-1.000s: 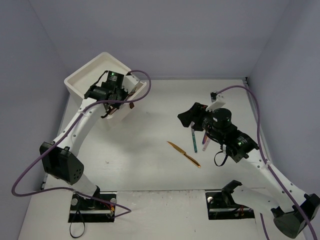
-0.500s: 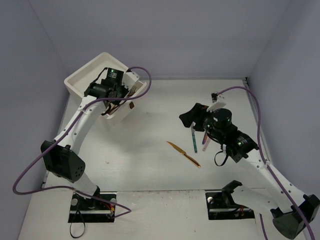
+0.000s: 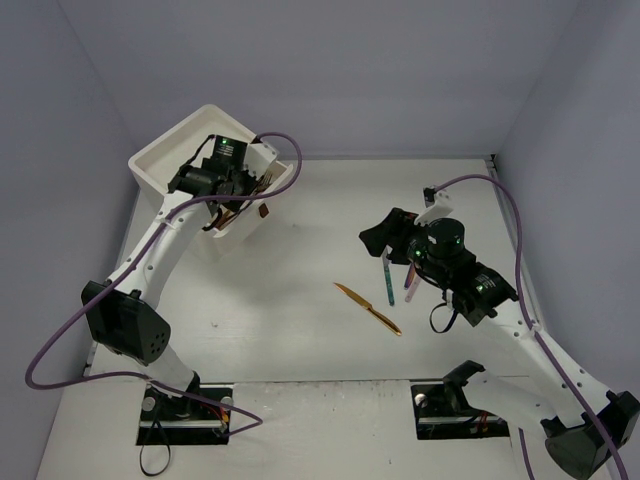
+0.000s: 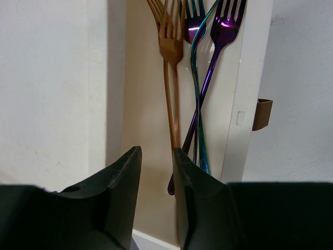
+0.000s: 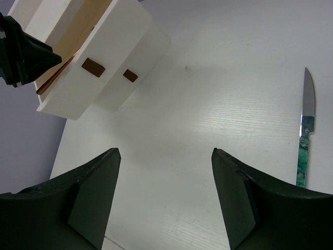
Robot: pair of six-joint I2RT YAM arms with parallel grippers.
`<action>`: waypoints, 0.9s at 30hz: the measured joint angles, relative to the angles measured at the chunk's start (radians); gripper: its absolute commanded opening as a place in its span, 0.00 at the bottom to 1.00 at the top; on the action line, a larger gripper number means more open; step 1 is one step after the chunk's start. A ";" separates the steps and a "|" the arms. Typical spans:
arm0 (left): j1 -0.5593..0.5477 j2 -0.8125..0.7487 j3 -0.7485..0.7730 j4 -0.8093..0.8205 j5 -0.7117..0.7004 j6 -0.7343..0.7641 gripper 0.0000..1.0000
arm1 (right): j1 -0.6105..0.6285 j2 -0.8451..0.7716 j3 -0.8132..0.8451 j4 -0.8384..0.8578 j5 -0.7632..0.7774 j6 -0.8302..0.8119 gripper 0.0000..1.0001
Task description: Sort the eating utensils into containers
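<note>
The white cabinet (image 3: 175, 150) stands at the far left, with one drawer (image 4: 151, 104) pulled open. In the drawer lie a copper fork (image 4: 170, 78), a teal fork (image 4: 196, 78) and a purple fork (image 4: 218, 47). My left gripper (image 3: 252, 190) hovers over this drawer; in the left wrist view it (image 4: 156, 166) is slightly open with nothing between the fingers. A gold knife (image 3: 368, 308), a teal-handled knife (image 3: 387, 278) and a pink utensil (image 3: 410, 286) lie on the table. My right gripper (image 3: 378, 235) is wide open and empty above the table (image 5: 166, 172), just left of the teal-handled knife (image 5: 306, 130).
Dark brown drawer handles (image 5: 93, 67) show on the cabinet front, and one (image 4: 263, 114) beside the open drawer. Grey walls close in the table on three sides. The right arm's cable loops near the table's right edge (image 3: 515, 250).
My left gripper has shifted slightly back over the open drawer. My right gripper has barely moved. The utensils on the table lie as before.
</note>
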 measured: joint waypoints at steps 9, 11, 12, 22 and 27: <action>0.000 0.000 0.000 0.000 -0.003 -0.015 0.43 | -0.005 0.000 -0.002 0.000 -0.004 0.000 0.68; 0.000 0.000 0.000 0.000 -0.003 -0.018 0.46 | -0.006 0.000 -0.003 0.000 -0.006 0.000 0.68; 0.000 0.000 0.000 0.000 -0.003 -0.019 0.48 | -0.006 0.000 -0.003 0.000 -0.008 0.000 0.68; 0.000 -0.022 0.008 0.001 0.056 -0.084 0.67 | -0.006 0.000 -0.003 0.000 -0.016 0.000 0.68; -0.004 -0.073 0.010 0.000 0.175 -0.162 0.67 | -0.006 0.000 -0.006 0.000 -0.019 0.000 0.68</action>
